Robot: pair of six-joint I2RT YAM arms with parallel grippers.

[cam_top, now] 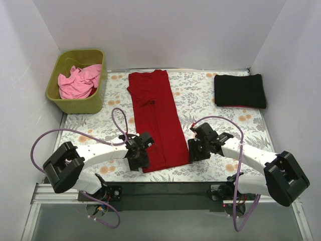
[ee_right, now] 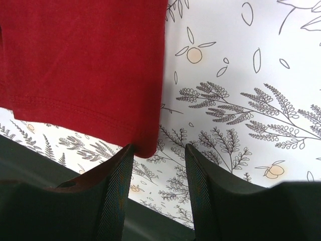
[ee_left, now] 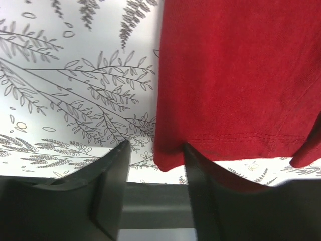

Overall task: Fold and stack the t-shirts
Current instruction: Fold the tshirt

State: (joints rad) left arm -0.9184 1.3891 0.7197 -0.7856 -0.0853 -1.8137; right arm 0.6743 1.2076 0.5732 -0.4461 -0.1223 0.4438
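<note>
"Which step?"

"Crosswise fold. The dark red t-shirt [cam_top: 154, 120] lies on the table cloth [cam_top: 225, 125] in a long strip. The left gripper [ee_left: 155, 148] and right gripper [ee_right: 159, 148] gape at its near hem corners, seemingly gripping nothing."

"Next?"

"Pinch both corners, then carry them evenly to the collar."

Several t-shirts [cam_top: 155, 120], one bin [cam_top: 75, 105], two arms [cam_top: 103, 152]

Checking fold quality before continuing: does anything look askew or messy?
The dark red t-shirt lies slanted, near end further right, with a bunched wrinkle toward its far end. The light pink t-shirt sits crumpled in the bin.
</note>
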